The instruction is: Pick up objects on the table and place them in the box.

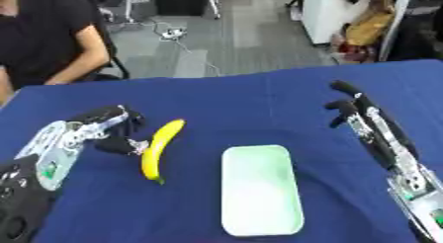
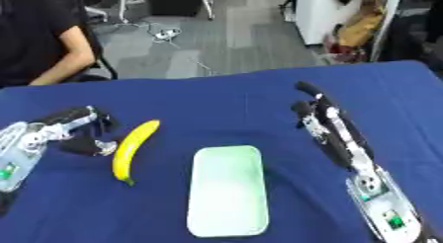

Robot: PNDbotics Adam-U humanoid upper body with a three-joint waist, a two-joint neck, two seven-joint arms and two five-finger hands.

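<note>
Banana (image 1: 161, 147) left of box (image 1: 261, 190): light, soft, bruisable; grasp mid-body. Left hand (image 1: 110, 131) beside it, fingers curled, empty; right hand (image 1: 356, 108) open.

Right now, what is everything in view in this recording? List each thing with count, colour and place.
long curved yellow banana: one, yellow, on the table left of centre, beside the left hand
shallow pale green rectangular box: one, pale green, near centre front, nothing visible inside
blue cloth-covered table: one, blue, filling the foreground
left hand: one, black and silver, at left, fingers curled right next to the banana
right hand: one, black, at right, fingers relaxed, holding nothing
</note>
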